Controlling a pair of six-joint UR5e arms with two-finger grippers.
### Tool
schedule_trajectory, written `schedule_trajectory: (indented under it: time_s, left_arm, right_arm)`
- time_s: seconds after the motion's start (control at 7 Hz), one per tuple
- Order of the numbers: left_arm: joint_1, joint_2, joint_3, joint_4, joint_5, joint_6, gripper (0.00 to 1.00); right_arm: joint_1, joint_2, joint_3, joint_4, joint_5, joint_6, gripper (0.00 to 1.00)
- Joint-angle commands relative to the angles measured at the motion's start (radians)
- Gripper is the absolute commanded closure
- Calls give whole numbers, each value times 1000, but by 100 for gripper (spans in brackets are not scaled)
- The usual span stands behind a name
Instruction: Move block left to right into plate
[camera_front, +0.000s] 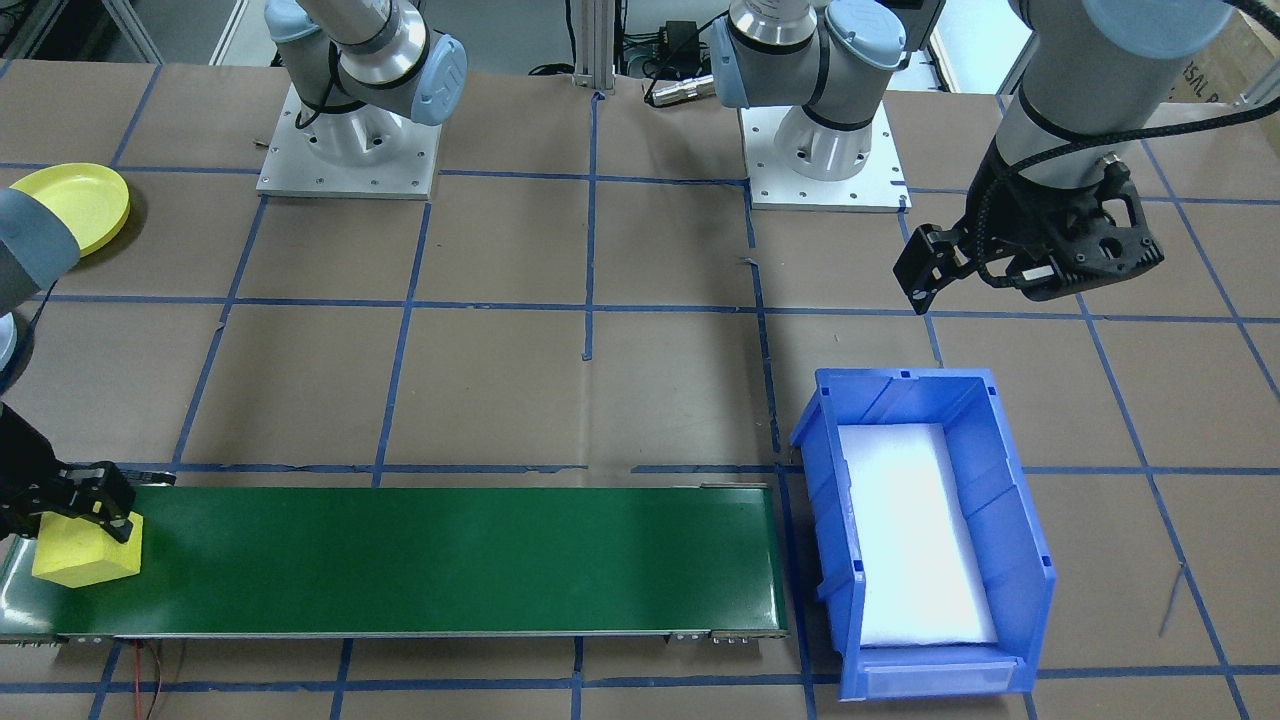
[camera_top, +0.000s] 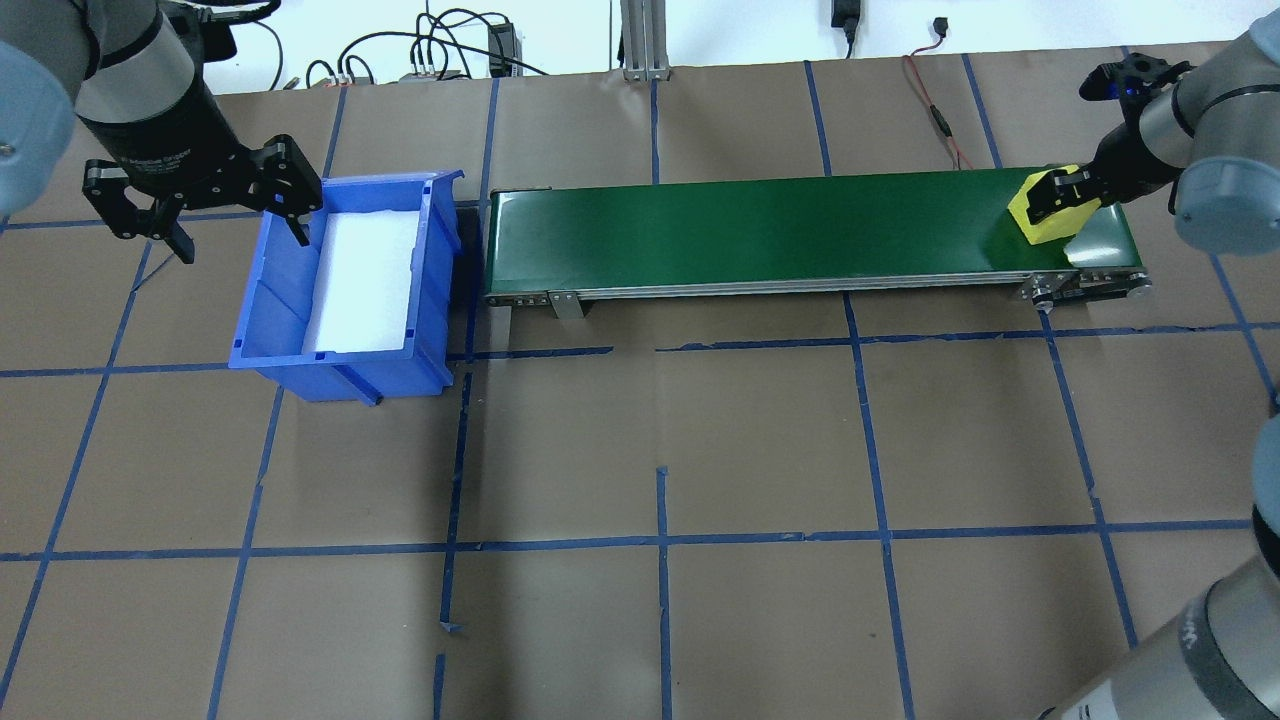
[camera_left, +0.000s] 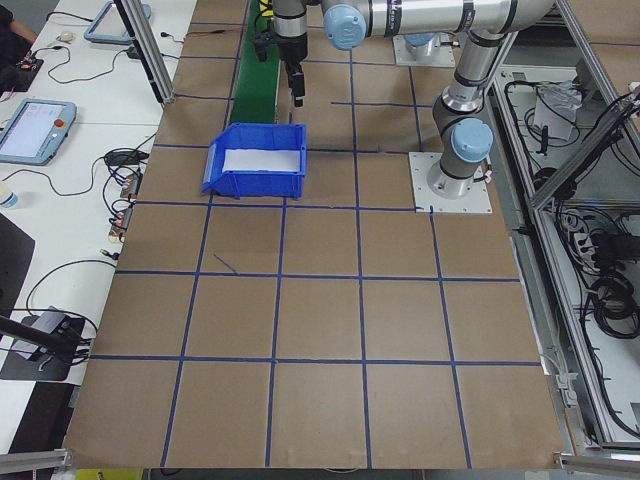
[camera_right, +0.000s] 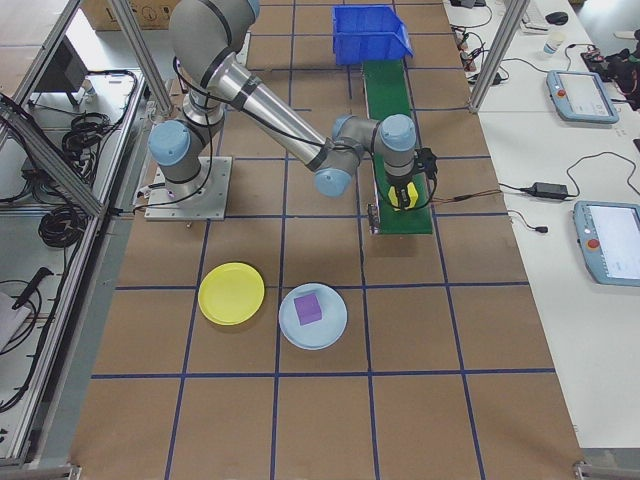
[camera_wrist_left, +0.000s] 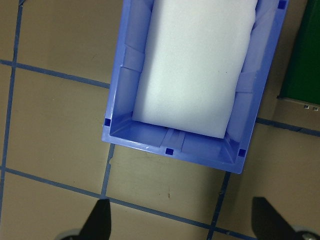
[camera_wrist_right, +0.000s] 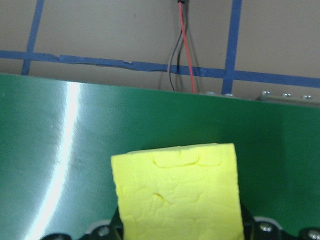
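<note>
Pinching the yellow block (camera_top: 1042, 212) on the green belt (camera_top: 760, 230), right tool (camera_top: 1066, 190) fingers mostly hidden behind it. Left tool (camera_top: 215, 205) spread beside blue bin (camera_top: 345, 350). Plate (camera_right: 231, 293) well apart.

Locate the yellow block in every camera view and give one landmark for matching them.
Exterior front-facing: yellow block, bottom left, on the green belt.
Overhead exterior: far right end of the belt, in the right gripper.
Exterior left: not visible.
Exterior right: small, upper middle, under the gripper.
Left wrist: not in view.
Right wrist: bottom centre.
Shared landmark: the green belt.
</note>
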Motion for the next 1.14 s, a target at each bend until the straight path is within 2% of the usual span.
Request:
schedule_trajectory:
  time_s: [0.0,0.29,0.57,0.71,0.86,1.0]
  left_arm:
    - [1,2,7,-2,1,1,0]
    - [2,2,4,-3,1,1,0]
    - [7,2,-1,-3,1,3,0]
    - [10,3,2,-3,1,4,0]
    - [7,3,5,-3,1,3,0]
    - [5,6,7,-3,1,3,0]
  right_arm:
    - [-101,-135,59,27,-166,-97,39]
    - [-337,-204,206,25,-159,-321,43]
    - [-535,-303,312,31,-139,-455,43]
    - [-597,-386,314,202,-141,-456,43]
    - [-690,-394,320,308,-136,-460,43]
    - [-753,-394,344,315,-139,-465,43]
